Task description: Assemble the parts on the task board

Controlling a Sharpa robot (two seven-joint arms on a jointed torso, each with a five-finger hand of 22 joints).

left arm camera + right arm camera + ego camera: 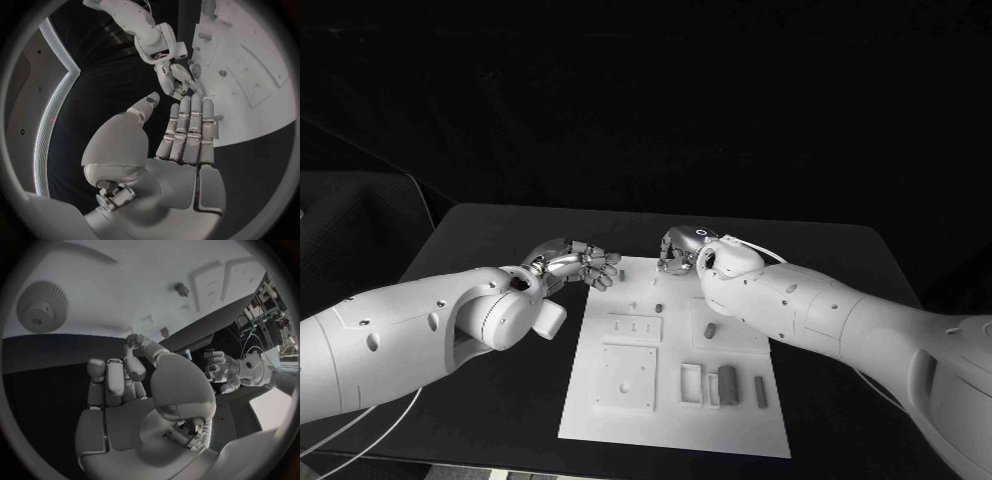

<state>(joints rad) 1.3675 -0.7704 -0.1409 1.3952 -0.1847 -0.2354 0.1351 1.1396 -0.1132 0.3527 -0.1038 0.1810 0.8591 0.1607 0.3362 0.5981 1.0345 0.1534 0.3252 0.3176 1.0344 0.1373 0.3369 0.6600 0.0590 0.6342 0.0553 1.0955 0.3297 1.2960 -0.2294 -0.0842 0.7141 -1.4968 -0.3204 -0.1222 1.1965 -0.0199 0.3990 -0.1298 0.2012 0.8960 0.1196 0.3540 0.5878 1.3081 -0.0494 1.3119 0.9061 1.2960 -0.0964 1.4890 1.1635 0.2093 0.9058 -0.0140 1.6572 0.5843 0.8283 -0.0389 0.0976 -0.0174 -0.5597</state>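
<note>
The white task board (672, 415) lies mid-table, with grey parts on it: a short bar (710, 329), a thick block (727, 381) and a slim rod (760, 390). My right hand (678, 252) is down at the board's far edge, its thumb and fingers (116, 375) curled in and pinching what looks like a small toothed gear (133, 340). A large gear (42, 307) sits on the board close by. My left hand (574, 265) is at the board's far left corner, fingers (187, 130) straight and together, thumb apart, holding nothing.
Small pegs (656, 281) stand near the board's far end. Raised square plates (627, 377) and a slotted holder (692, 385) occupy the near half. Black table (834, 270) surrounds the board. The two hands are a short gap apart.
</note>
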